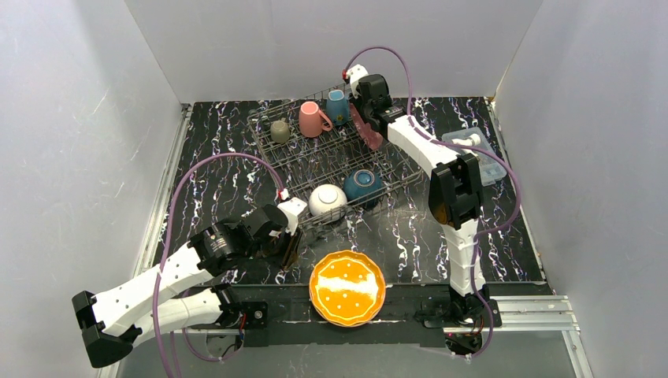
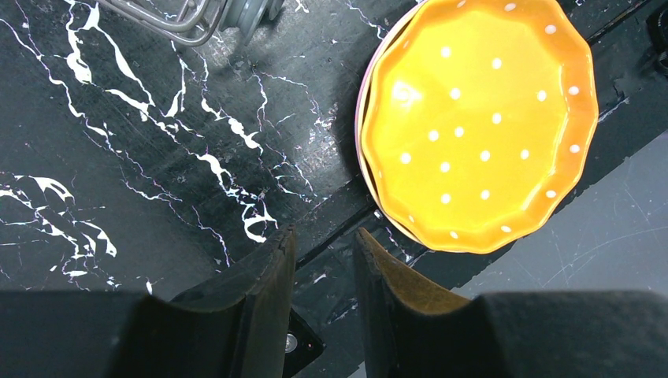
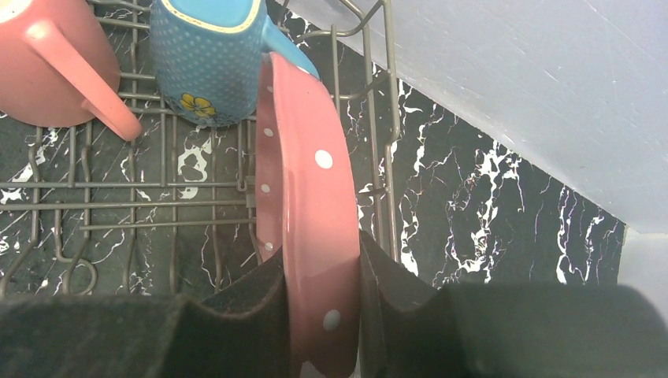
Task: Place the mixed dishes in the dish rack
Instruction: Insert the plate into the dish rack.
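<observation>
The right tool [image 3: 319,272] grips the pink dotted plate [image 3: 303,181] by its rim. The plate stands on edge, pointing away from the tool, at the dish rack [image 3: 157,203] right side, just beside the blue mug [image 3: 209,63]. The left tool [image 2: 323,252], jaws slightly parted and empty, hangs near the orange plate [image 2: 473,118], which lies flat at the near edge of the bench [image 2: 118,157].

Black white-veined table [image 1: 236,181], orange white-dotted plate [image 1: 347,287], pink dotted plate [image 3: 303,213], blue speckled mug [image 3: 206,59].

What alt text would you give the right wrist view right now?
The right gripper clamps a pink dotted plate on edge over the dish rack. A blue mug and a pink mug sit just beyond it.
</observation>
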Robot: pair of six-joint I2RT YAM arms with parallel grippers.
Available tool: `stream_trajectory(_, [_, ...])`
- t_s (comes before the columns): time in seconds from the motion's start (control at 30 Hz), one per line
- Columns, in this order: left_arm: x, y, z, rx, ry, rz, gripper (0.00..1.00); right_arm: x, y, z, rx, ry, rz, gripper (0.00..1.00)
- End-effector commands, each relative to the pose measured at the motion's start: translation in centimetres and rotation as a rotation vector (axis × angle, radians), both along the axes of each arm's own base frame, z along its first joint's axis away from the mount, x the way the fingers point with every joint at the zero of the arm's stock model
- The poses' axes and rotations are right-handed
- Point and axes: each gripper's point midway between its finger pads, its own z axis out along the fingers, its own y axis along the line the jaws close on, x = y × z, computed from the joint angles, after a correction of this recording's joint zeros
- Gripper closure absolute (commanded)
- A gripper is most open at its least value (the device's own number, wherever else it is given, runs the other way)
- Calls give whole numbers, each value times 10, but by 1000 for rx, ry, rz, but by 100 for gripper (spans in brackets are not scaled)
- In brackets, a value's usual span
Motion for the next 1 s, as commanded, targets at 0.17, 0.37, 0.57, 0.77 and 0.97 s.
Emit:
stream_trajectory(0.17, [0, 2, -2, 7, 0, -5, 69, 7, 0, 56, 58, -109, -27, 99])
stream_trajectory(0.37, [0, 3, -2, 8, -2, -4, 70, 3, -1, 55, 63, -100, -27, 99])
stream_trajectory(0.57, [0, 3, -2, 9, -1, -2, 70, 1, -2, 44, 68, -83, -38, 99])
stream_trajectory(0.77, [1, 3, -3, 13, 2, -1, 70, 2, -6, 49, 75, -102, -63, 83])
stream_trajectory(0.97, [1, 3, -3, 15, 2, -1, 67, 3, -10, 57, 73, -123, -86, 68])
